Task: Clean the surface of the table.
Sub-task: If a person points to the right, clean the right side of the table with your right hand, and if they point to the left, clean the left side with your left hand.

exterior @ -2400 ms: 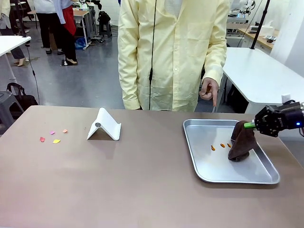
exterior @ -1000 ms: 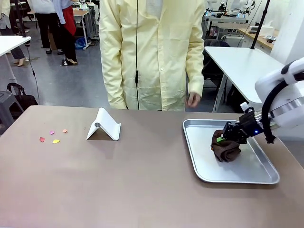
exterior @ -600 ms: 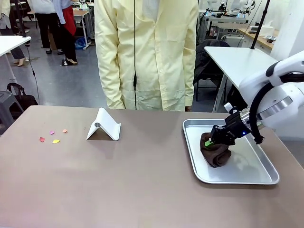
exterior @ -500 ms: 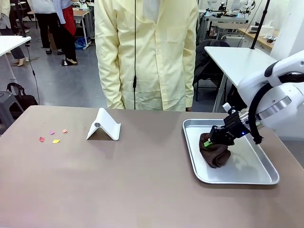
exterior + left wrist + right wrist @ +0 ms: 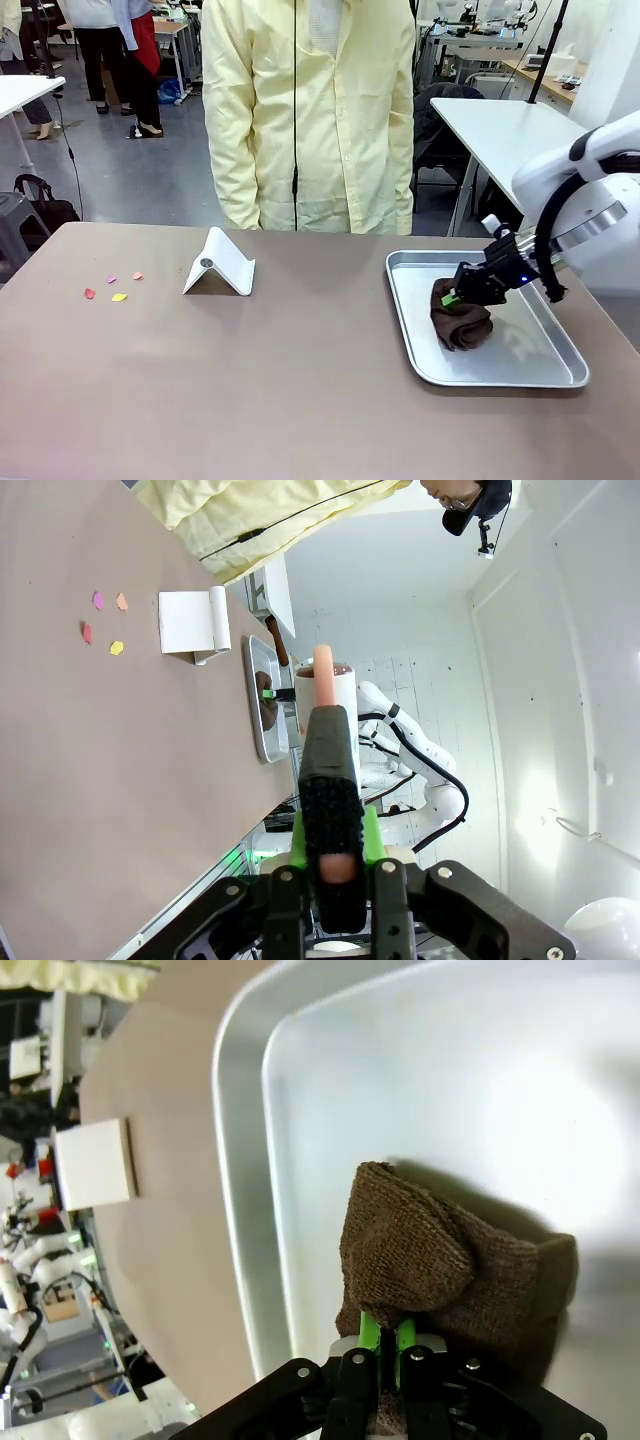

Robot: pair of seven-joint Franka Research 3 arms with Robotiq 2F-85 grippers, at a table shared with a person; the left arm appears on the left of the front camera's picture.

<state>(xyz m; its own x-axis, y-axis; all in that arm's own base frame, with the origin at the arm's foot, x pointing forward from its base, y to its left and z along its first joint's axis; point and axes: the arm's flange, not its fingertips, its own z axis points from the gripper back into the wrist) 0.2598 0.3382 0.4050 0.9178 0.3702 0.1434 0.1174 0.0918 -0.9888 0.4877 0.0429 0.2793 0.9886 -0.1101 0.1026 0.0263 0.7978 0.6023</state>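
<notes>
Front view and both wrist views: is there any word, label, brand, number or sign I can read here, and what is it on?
No readable text anywhere.
The white stand bears only a small round grey mark, with no letters I can make out.
The metal tray, the brown cloth in the right tool, the white mug with the black and pink handle in the left tool, the coloured scraps and the table look unmarked.
</notes>
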